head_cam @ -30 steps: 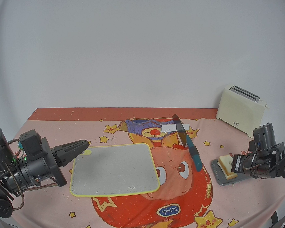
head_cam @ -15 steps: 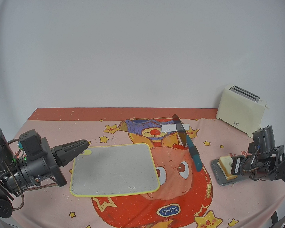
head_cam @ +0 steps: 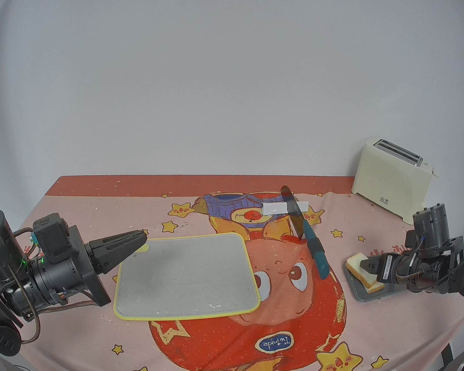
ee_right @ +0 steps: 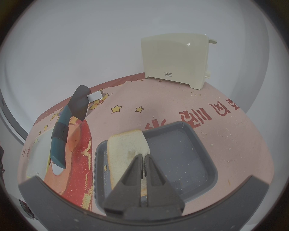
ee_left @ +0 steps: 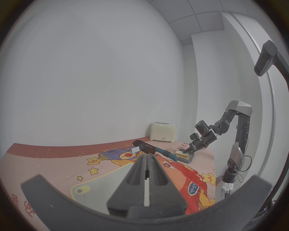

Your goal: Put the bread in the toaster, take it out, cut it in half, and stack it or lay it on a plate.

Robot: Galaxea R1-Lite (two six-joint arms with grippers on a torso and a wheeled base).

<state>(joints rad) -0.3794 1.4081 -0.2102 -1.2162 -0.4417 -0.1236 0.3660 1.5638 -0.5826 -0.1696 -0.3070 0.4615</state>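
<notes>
Head view first: the right gripper (head_cam: 371, 264) is down at the grey tray (head_cam: 357, 293) near the table's (head_cam: 90, 188) right edge, jaws pinched on the bread (head_cam: 357, 263). The slice sits tilted at the tray's inner side. The toaster (head_cam: 391, 179) waits in the far right corner. The slots are narrow, so a crooked slice could catch on the rim. The knife (head_cam: 311, 242) lies mid-table, close to any leftward swing.

From the left wrist, the left gripper (ee_left: 146, 159) hangs over the cutting board's (ee_left: 99, 183) left side, jaws closed on nothing and well clear of the action.

Right wrist now: the jaws grip only one edge of the slice. That's the worry. Soft bread held by a margin may tear or sag on the lift. It could also crumble and drop back onto the tray.
</notes>
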